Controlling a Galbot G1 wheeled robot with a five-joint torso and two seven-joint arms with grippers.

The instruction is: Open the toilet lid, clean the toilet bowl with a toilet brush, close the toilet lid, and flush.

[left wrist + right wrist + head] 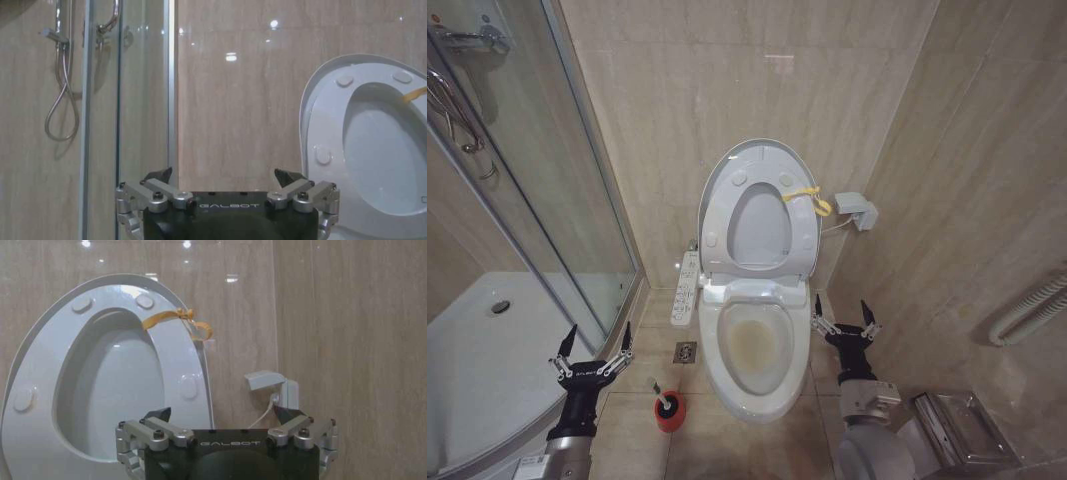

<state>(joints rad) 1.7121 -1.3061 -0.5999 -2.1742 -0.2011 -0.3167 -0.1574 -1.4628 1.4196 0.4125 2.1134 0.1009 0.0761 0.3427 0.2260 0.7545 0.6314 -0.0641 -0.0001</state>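
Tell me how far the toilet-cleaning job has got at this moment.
Done: the toilet lid stands raised against the wall with the seat, exposing the toilet bowl, whose inside shows yellowish-brown stains. In hand: nothing; the left claw and right claw both hang open and empty either side of the bowl. Left: the toilet brush sits in its red cup on the floor, so scrubbing, closing the lid and flushing remain.

Glossy beige stone-tiled walls (677, 90) reflect ceiling lights. A curved glass shower enclosure (517, 200) stands at left, and a small square metal floor drain (686, 352) sits in the beige tiled floor (757, 450).
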